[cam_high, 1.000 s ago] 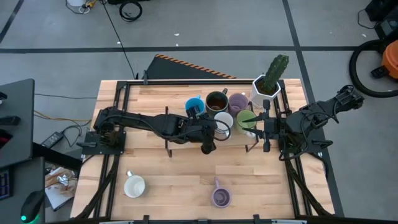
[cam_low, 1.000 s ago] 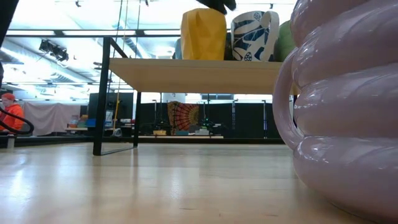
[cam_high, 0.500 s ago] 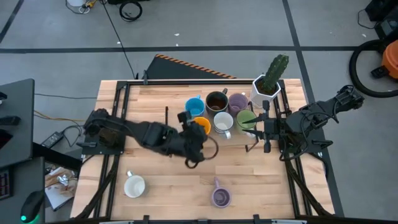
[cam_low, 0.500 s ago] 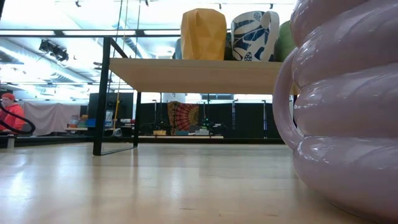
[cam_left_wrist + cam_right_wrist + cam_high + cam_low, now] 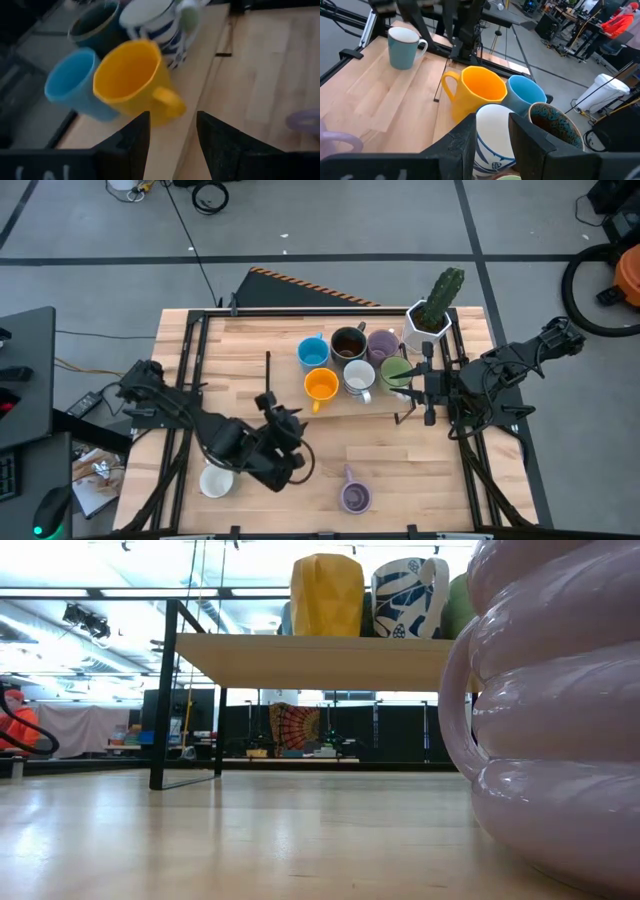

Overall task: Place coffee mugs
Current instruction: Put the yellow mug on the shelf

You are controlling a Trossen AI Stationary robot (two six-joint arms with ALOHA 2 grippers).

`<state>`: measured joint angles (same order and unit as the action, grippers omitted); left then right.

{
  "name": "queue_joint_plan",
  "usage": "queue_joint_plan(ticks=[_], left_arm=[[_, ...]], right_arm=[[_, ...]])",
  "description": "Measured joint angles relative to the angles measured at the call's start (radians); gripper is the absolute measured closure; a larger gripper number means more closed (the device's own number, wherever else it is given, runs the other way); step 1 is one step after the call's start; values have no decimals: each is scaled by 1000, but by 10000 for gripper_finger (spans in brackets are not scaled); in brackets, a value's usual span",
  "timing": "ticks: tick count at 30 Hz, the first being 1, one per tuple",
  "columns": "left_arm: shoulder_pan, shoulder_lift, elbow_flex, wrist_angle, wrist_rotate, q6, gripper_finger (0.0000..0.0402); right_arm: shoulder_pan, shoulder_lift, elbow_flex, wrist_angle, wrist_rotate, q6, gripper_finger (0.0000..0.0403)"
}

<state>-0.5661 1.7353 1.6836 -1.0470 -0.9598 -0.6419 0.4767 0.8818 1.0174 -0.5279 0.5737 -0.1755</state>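
While the left gripper (image 5: 283, 423) hangs well above the table, left of its middle, its fingers (image 5: 131, 142) stand parted and hold nothing, well clear of the orange mug (image 5: 321, 385). That mug sits upright on the raised shelf (image 5: 300, 402), handle toward the table's front, beside the blue mug (image 5: 313, 352). At the shelf's right end, the right gripper (image 5: 427, 391) waits, fingers slightly apart, empty.

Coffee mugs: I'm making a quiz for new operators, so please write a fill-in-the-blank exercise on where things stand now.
1. On the raised shelf, the ___ mug stands between the orange mug and the green mug.
2. Off the shelf, the bare table carries ___ mugs.
3. The left claw is open and holds ___.

Missing words: white; two; nothing.
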Motion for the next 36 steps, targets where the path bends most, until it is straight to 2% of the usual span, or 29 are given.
queue_joint_plan(ticks=[7,13,20,26,36], left_arm=[[35,-1,-154,45,21,-191,235],[85,-1,-211,76,10,-237,235],[119,-1,-267,281,98,-80,235],[120,-1,-270,301,62,-42,235],[156,28,-270,443,74,113,235]], right_arm=[[0,0,0,-1,-2,-2,282],[0,0,0,-1,-19,-3,282],[0,0,0,-1,-20,-3,282],[0,0,0,-6,-24,0,282],[0,0,0,-6,-26,0,282]])
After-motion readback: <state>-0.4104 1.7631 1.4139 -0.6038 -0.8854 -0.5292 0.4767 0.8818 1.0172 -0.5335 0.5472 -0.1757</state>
